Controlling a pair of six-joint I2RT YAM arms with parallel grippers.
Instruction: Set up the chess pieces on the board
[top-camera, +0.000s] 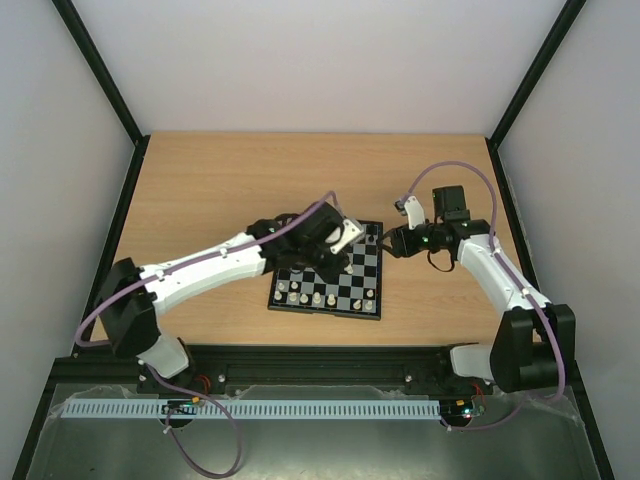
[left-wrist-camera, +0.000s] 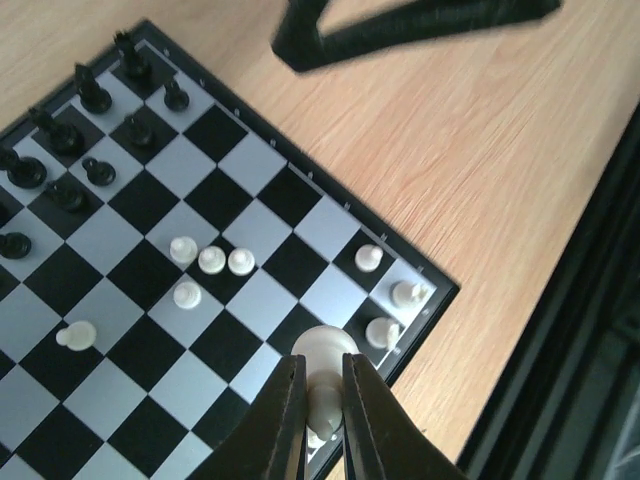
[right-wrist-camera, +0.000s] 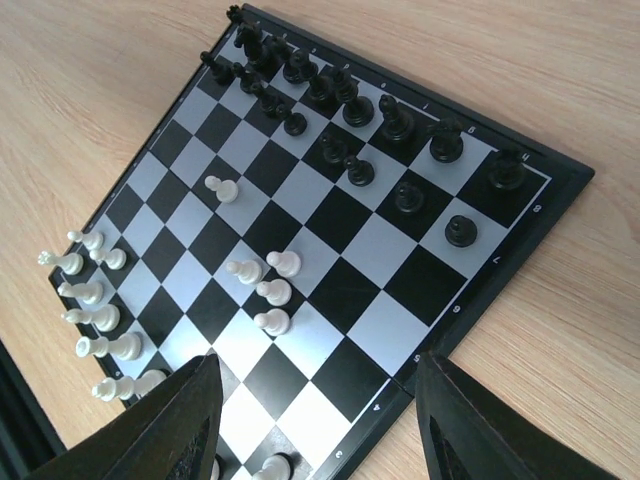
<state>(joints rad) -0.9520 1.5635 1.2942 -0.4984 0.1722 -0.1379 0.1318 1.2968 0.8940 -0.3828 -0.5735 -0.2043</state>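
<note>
The left end effector (left-wrist-camera: 322, 378) pinches a cream-white piece (left-wrist-camera: 322, 350) over the board's (left-wrist-camera: 250, 160) corner. The right end effector (right-wrist-camera: 318, 370) hangs wide open, empty, at the board's edge.

This looks like a robotics lab test cell: plain white panels (top-camera: 320, 60) in a black frame (top-camera: 100, 70) enclose a wooden table (top-camera: 220, 180). A left arm (top-camera: 200, 270) and a right arm (top-camera: 490, 262) are bolted to a black rail (top-camera: 320, 358) at its near edge, and purple cables (top-camera: 462, 166) run along them.
</note>
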